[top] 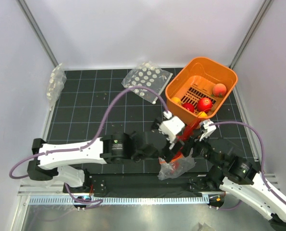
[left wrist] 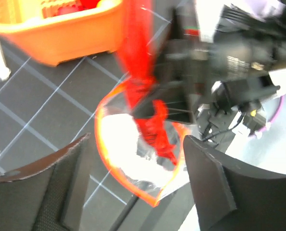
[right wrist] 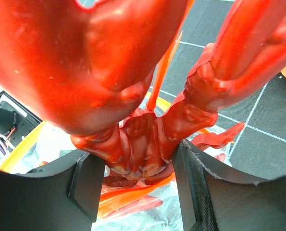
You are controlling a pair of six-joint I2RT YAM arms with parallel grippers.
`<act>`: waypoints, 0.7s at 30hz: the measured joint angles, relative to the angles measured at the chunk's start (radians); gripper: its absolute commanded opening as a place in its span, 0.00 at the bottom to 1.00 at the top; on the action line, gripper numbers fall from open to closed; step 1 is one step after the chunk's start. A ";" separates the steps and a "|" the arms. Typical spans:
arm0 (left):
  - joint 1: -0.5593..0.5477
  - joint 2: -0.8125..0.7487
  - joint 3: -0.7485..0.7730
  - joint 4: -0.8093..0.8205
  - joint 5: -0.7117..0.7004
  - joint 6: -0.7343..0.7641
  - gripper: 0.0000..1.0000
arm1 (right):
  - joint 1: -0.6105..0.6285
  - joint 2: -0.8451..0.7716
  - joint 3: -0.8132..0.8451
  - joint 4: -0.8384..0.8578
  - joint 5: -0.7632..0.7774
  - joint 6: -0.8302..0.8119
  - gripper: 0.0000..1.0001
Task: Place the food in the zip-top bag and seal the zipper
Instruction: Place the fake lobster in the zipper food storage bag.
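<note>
My right gripper (top: 192, 141) (right wrist: 135, 155) is shut on the red lobster (top: 185, 138) (right wrist: 138, 144), gripping its body from both sides. It holds the lobster over the zip-top bag (top: 175, 167), and the tail end hangs into the bag's open mouth (left wrist: 157, 130). The bag's orange-red zipper strip (left wrist: 100, 144) forms an open loop. My left gripper (top: 167, 153) (left wrist: 137, 140) is open, with its fingers (left wrist: 61, 183) wide apart on either side of the bag's mouth. Round red and orange fruit balls (top: 205, 103) lie in the orange basket.
The orange slotted basket (top: 181, 82) stands at the back right, close behind both grippers. A clear bag with white discs (top: 146, 79) lies at the back middle. Another clear bag (top: 56, 82) lies at the back left. The table's near edge runs just below the zip-top bag.
</note>
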 measured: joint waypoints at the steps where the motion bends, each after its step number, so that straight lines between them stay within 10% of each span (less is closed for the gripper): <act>1: 0.014 -0.018 -0.008 -0.009 -0.001 -0.028 0.89 | 0.000 0.000 0.000 0.000 0.000 0.000 0.02; 10: 0.323 -0.071 -0.132 -0.050 0.189 -0.388 1.00 | 0.000 -0.001 0.000 0.007 -0.008 -0.001 0.02; 21: 0.351 0.204 0.050 -0.081 0.478 -0.407 0.86 | -0.002 -0.002 0.000 -0.013 0.001 -0.008 0.01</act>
